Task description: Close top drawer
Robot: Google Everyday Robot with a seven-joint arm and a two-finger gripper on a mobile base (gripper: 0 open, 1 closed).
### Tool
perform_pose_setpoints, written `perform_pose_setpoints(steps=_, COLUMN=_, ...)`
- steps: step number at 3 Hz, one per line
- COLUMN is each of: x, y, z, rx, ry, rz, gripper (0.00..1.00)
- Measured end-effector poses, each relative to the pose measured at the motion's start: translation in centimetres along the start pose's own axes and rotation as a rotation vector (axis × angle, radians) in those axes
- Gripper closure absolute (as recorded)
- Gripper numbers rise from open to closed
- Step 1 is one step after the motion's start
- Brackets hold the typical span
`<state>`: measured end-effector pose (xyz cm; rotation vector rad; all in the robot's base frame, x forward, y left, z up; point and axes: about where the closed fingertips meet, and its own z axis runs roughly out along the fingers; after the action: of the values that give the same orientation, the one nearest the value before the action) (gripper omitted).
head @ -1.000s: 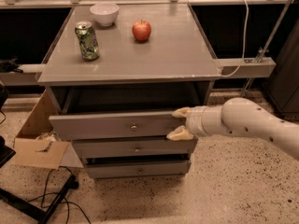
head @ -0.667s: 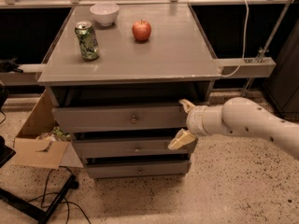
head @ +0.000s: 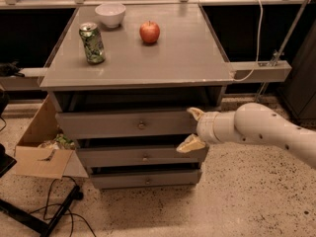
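The top drawer (head: 123, 124) is a wide grey drawer with a small round knob (head: 141, 125) at its centre. It stands a little way out from the cabinet, with a dark gap above it. My gripper (head: 191, 128) is at the drawer front's right end, on a white arm coming from the right. Its two tan fingers are spread, one fingertip (head: 193, 112) at the front's upper right corner and the other lower by the second drawer. It holds nothing.
On the grey cabinet top (head: 187, 58) stand a green can (head: 92, 43), a white bowl (head: 110, 14) and a red apple (head: 149, 32). Two shorter drawers (head: 143, 157) lie below. An open cardboard box (head: 42, 147) and black cables (head: 54, 211) lie on the floor at left.
The top drawer has slid back a little toward the cabinet, but is still out. My gripper stayed in place at the drawer's right end.
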<state>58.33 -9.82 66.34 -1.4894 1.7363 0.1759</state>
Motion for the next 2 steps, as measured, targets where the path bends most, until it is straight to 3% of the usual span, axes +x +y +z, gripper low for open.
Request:
perform_pose_setpoints(steps=1, x=-0.7, y=-0.3, z=-1.9, rx=0.010, ry=0.029, rz=-0.031, gripper=0.49)
perform_pose_setpoints(steps=2, x=-2.2, y=-0.6, z=-6.1, rx=-0.008, ry=0.082, rz=-0.093, gripper=0.72)
